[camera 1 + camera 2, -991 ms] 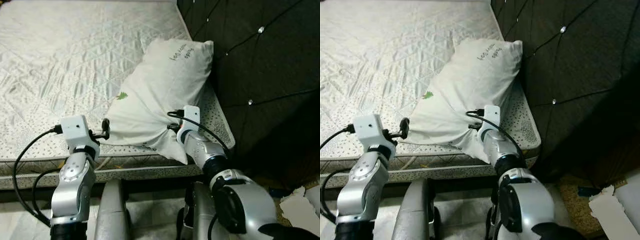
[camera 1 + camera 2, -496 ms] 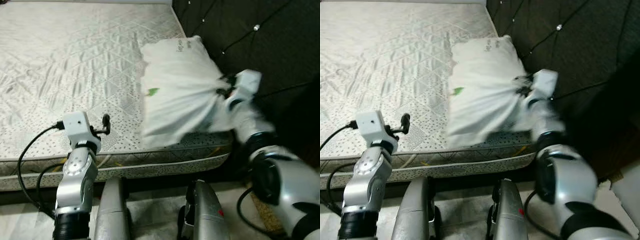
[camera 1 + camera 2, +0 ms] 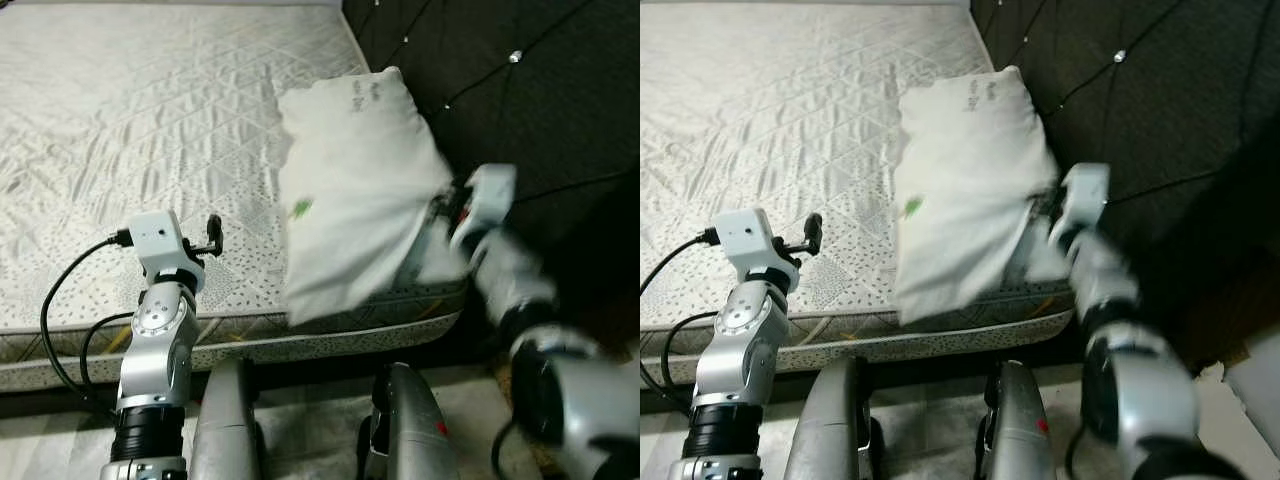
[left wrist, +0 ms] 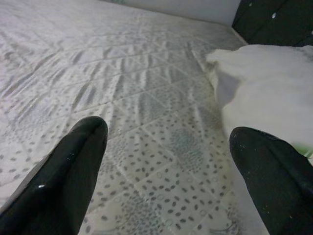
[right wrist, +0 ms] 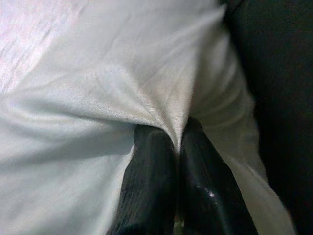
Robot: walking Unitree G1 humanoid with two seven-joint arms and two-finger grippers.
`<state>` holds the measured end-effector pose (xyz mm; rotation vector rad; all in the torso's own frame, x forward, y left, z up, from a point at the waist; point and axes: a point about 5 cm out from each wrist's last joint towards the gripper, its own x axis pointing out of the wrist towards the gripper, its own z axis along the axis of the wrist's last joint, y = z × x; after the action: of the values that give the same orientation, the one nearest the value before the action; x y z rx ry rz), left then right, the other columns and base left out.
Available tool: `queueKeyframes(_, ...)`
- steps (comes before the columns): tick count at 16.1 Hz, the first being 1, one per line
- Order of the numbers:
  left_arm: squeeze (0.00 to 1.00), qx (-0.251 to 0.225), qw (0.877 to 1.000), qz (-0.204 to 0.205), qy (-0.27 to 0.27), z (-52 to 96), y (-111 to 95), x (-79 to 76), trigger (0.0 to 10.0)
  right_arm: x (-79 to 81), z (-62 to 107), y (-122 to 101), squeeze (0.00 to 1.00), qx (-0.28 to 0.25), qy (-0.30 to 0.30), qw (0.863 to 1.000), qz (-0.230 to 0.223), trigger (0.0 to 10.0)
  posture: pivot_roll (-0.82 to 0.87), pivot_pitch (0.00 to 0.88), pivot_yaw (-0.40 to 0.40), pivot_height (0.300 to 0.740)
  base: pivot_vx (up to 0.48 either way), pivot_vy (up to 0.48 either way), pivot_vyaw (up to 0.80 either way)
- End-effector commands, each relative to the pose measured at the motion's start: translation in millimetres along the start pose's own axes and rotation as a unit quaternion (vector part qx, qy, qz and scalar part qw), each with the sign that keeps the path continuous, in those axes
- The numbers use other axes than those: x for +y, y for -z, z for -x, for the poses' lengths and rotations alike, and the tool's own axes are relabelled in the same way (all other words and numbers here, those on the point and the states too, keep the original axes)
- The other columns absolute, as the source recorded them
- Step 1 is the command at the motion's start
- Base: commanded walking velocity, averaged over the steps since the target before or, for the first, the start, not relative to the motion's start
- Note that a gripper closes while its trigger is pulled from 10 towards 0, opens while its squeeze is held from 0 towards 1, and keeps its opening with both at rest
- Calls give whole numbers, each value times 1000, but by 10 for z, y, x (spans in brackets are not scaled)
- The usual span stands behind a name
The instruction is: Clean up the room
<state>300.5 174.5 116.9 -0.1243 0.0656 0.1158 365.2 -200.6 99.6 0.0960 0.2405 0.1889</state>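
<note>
**Pillow pinched at its side**

At lower left of the head view, my left pincer [image 4: 168, 161] hovers over the mattress [image 3: 150, 110], its 2 fingers [image 4: 63, 171] spread apart and holding nothing. In the centre, the white pillow [image 3: 350, 190] lies by the mattress's right edge, against the dark tufted headboard [image 3: 520, 90]. At right, my right pincer [image 5: 178, 147] is clamped on a fold of its cover. The pillow looks light, soft and floppy, so I judge a side grip will let it sag; a deeper bite of fabric would hold it better.
</note>
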Motion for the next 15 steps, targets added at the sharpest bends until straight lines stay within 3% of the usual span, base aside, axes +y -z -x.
queueKeyframes(1, 0, 3, 1000, -7, 2, -13, 26, -10, 10000, 95, -34, -181, 0, -39, -32, 998, 25, 0, 69, 0, -21, 601, 0, 0, 0)
queueKeyframes(2, 0, 2, 1000, -8, 4, -38, 24, -11, 10000, 203, -24, -21, 0, -22, -47, 998, 31, 0, 65, 0, -16, 601, 0, 0, 0)
queueKeyframes(4, 0, -3, 1000, -10, 6, -88, -8, -17, 10000, 344, -72, 73, 0, 9, -55, 997, 61, 0, 62, 0, -7, 601, 0, 0, 0)
queueKeyframes(6, 0, -8, 1000, -11, 8, -129, -38, -32, 10000, 402, -137, -23, 0, 11, -56, 995, 80, 0, 61, 0, -7, 601, 0, 0, 0)
queueKeyframes(8, 0, -14, 1000, -9, 7, -151, -53, -44, 10000, 355, -203, -263, 0, -2, -30, 994, 101, 0, 68, 0, -13, 601, 0, 0, 0)
queueKeyframes(11, 0, -18, 1000, -5, -2, -149, -48, -19, 10000, 114, -210, -650, 0, -32, 32, 995, 93, 0, 79, 0, -26, 601, 0, 0, 0)
queueKeyframes(15, 0, -22, 1000, -3, -8, -172, -57, -13, 10000, -272, -93, -1128, 0, -64, 109, 986, 111, 0, 83, 0, -33, 601, 0, 0, 0)
